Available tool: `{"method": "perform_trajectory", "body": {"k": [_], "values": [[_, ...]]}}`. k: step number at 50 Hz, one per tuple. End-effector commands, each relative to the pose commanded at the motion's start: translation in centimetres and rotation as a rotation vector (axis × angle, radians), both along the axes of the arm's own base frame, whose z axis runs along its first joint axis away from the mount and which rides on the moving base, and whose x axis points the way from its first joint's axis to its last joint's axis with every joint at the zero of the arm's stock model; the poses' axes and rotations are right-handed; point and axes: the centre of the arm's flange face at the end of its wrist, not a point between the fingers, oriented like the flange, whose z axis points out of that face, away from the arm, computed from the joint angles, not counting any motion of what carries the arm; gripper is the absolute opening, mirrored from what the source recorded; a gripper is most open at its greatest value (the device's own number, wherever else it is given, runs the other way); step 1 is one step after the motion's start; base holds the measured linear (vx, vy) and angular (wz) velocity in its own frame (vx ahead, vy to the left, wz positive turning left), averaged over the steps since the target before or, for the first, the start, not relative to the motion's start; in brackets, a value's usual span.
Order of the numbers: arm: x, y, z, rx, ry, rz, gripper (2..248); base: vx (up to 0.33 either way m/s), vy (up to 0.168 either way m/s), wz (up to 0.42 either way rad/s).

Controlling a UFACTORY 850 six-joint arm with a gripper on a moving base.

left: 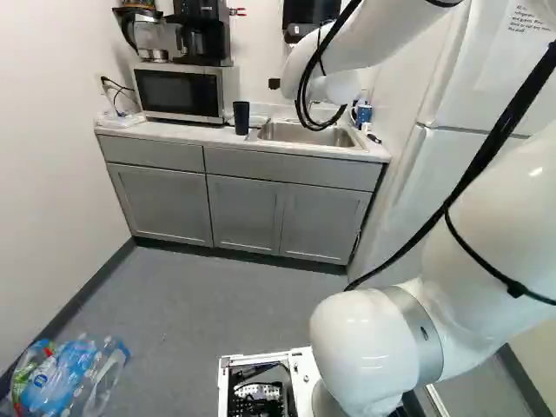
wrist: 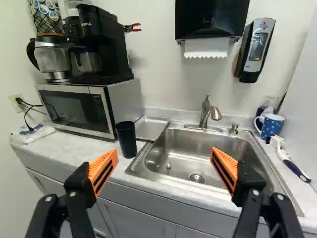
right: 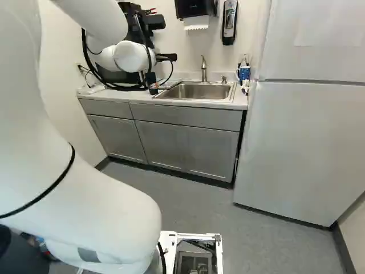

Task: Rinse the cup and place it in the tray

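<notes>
- The black gripper with orange pads holds its two fingers wide apart, nothing between them.
- A tall, dark, cylindrical cup stands upright on the pale counter, between the silver microwave and the steel sink.
- A shallow metal tray lies just behind the cup, beside the sink.
</notes>
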Motion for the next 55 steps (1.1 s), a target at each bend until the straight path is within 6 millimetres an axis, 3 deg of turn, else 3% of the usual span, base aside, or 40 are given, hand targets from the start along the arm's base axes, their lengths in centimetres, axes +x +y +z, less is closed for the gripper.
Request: {"method": "perform_trajectory", "body": {"k": [55], "values": [[0.32, 0.0, 0.23, 0.0, -0.004, 0.0, 247, 0.026, -0.001, -0.003]]}}
